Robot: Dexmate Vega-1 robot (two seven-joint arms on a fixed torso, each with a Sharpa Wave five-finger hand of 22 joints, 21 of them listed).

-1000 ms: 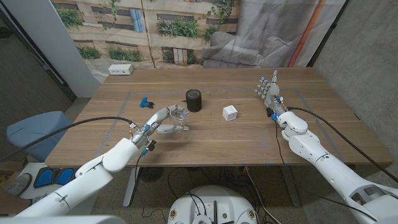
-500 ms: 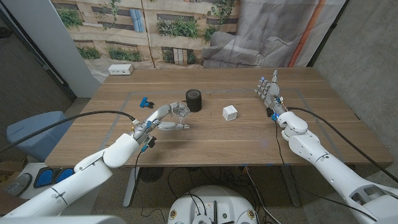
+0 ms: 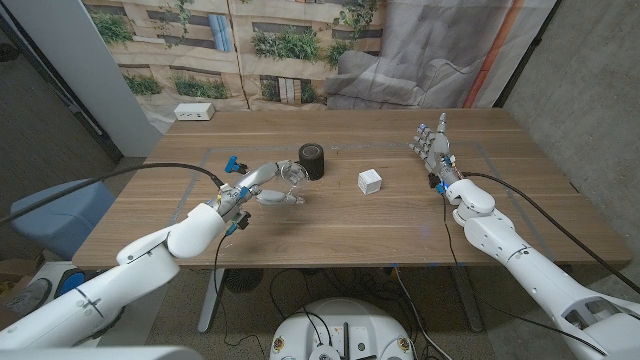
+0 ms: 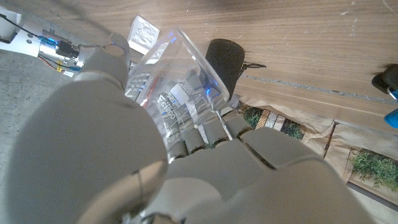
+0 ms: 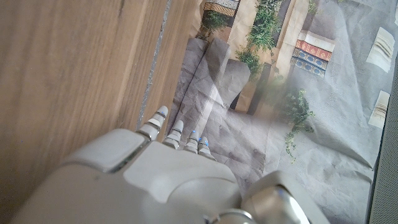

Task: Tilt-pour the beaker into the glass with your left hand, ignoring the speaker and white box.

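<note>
My left hand grips a clear beaker just above the table, close to the near left side of the black speaker. In the left wrist view the fingers wrap the printed beaker, which is tipped with its rim toward the speaker. I cannot make out a separate glass near the beaker. My right hand stands upright at the right of the table with its fingers apart and nothing in it; its fingertips point past the table's far edge.
A small white box sits right of the speaker, also seen as the white box. A blue clip lies left of my left hand. A white power strip rests at the far left corner.
My left hand has carried the beaker away from me and slightly right, closer to the speaker. The right hand has not moved.
</note>
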